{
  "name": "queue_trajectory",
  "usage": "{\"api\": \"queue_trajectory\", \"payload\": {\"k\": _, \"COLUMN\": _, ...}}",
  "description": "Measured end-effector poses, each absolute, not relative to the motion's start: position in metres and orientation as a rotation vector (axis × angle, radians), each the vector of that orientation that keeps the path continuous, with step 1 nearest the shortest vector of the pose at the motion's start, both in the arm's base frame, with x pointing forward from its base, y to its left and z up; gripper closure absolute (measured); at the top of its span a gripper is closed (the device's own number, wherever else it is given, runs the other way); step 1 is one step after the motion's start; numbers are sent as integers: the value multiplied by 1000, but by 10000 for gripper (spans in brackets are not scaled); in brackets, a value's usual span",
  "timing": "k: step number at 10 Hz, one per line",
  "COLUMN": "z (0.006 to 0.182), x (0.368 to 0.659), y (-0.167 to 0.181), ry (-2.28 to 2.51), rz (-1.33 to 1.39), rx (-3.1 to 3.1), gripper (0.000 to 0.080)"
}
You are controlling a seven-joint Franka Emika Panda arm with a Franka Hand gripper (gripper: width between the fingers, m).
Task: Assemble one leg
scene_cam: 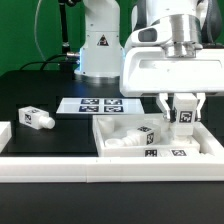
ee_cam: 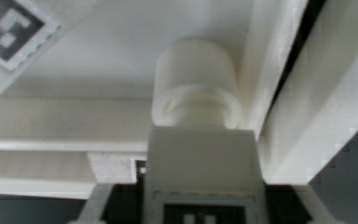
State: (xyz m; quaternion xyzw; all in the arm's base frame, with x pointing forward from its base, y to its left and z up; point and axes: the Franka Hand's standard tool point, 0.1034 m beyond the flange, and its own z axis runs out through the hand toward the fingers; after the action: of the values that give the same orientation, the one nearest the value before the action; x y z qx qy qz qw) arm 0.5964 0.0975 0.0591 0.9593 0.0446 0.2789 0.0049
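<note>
Light in the exterior view is bright and even, seemingly from above. The white tray [scene_cam: 102, 132] and arm [scene_cam: 165, 62] are nearly washed out and lose edge detail, while the black table [scene_cam: 45, 92] stays dark with a faint sheen. Shadows are soft and short. Both pictures are coarse. The wrist view is blurred throughout: the leg [ee_cam: 202, 160], close to the lens, is out of focus, the tag [ee_cam: 12, 30] is smeared, and a dark shaded band runs beside the pale surfaces.
</note>
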Motion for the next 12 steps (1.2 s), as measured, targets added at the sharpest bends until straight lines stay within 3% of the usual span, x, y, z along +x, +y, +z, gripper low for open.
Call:
{"api": "queue_trajectory", "payload": {"k": 5, "z": 59, "x": 597, "y": 98, "ry": 170, "rz": 872, "rx": 2998, "gripper": 515}}
{"api": "queue_trajectory", "payload": {"k": 6, "z": 59, "x": 596, "y": 97, "ry": 179, "rz": 849, "rx": 3002, "gripper": 453}}
{"api": "queue_trajectory", "payload": {"k": 7, "z": 75, "x": 599, "y": 96, "ry": 181, "rz": 842, "rx": 3008, "gripper": 270}}
{"api": "queue_trajectory", "payload": {"k": 8, "z": 86, "x": 602, "y": 97, "ry": 185, "rz": 847, "rx": 3011, "gripper": 270}}
{"api": "queue_trajectory", "payload": {"k": 9, "z": 95, "x": 603, "y": 97, "ry": 189, "rz": 837, "rx": 3017, "gripper": 175}}
{"api": "queue_trajectory", "payload": {"k": 10, "z": 104, "x": 605, "y": 98, "ry": 185, "rz": 832, "rx": 3024, "gripper": 157}}
{"api": "queue_trajectory", "payload": {"k": 12, "z": 105, "x": 606, "y": 99, "ry": 185, "rz": 806, "rx": 3034, "gripper": 151}}
